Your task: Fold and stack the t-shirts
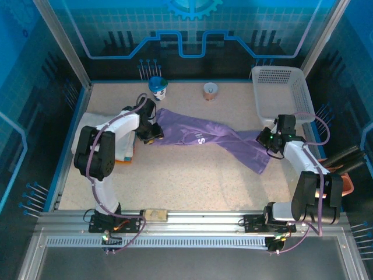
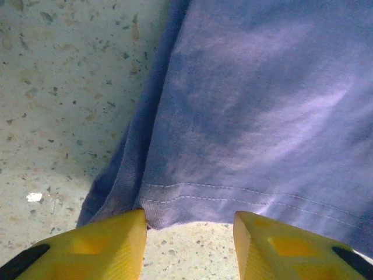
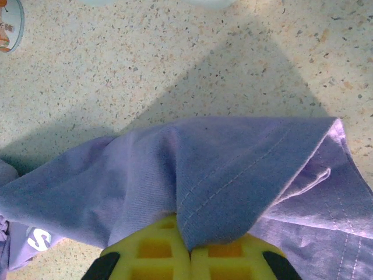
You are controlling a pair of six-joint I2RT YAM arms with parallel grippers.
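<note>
The right pincer (image 3: 190,252) was clenched on a fold of the lavender t-shirt (image 1: 204,137), the cloth bunching out from between its shut yellow fingers (image 3: 154,251). The left pincer (image 2: 189,217) was released. Its jaws stood apart over the table (image 1: 192,181), with the shirt's stitched hem lying just at their tips, touching one but gripped by neither.

The lavender t-shirt lay across the middle of the table as a long, twisted band running from the left pincer to the right one. Its white chest print faced up near the middle, and one end trailed nearward at the right. It was not spread flat and showed no tidy fold, so I judged its folding hardly begun.

At the left edge of the table, partly under the left arm, lay a white t-shirt (image 1: 87,121) with an orange t-shirt (image 1: 125,157) showing as an edge at its near side. These looked like a folded pile, though its neatness could not be told. What seemed left was to flatten the lavender one, fold it, and set it on that pile.

At the far right stood a white lattice basket (image 1: 280,71), with nothing seen inside but its own floor. A blue cup (image 1: 157,87) and an orange-and-white cup (image 1: 210,91) stood at the far edge, and their contents could not be made out.
</note>
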